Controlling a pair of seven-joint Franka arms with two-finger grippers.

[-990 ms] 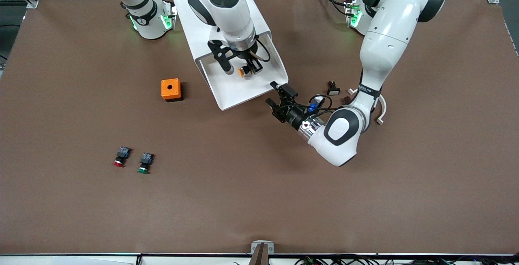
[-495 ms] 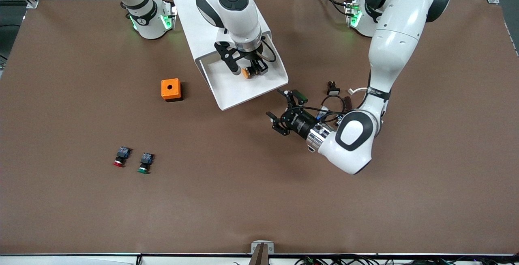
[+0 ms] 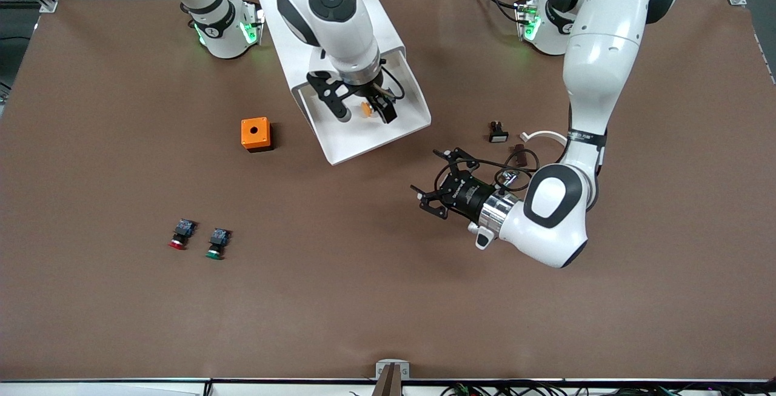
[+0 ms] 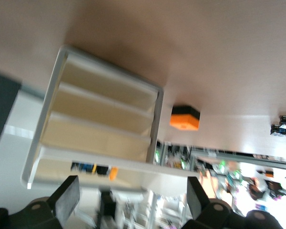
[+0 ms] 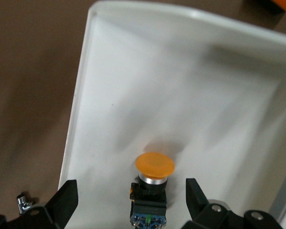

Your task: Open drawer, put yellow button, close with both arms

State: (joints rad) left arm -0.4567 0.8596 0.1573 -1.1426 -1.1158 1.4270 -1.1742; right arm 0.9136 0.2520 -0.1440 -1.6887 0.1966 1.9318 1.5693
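Observation:
The white drawer (image 3: 339,147) of the cabinet stands pulled out toward the front camera. The yellow button (image 3: 366,108) lies on its side in the drawer tray. My right gripper (image 3: 365,116) hovers just above it, open, with a finger on each side and not touching. The right wrist view shows the button (image 5: 152,183) lying on the tray floor (image 5: 133,95) between my open right gripper's (image 5: 131,193) fingers. My left gripper (image 3: 428,175) is open and empty, high over the bare table, clear of the drawer's front corner. In the left wrist view the gripper (image 4: 132,195) faces the cabinet (image 4: 105,109).
An orange box (image 3: 255,134) sits beside the drawer toward the right arm's end. A red-capped button (image 3: 180,233) and a green-capped button (image 3: 216,243) lie nearer the front camera. Small parts (image 3: 498,132) and a white curved piece (image 3: 542,135) lie by the left forearm.
My right gripper has opened and let the yellow button go into the drawer. My left gripper has drawn back from the drawer's front corner toward the front camera.

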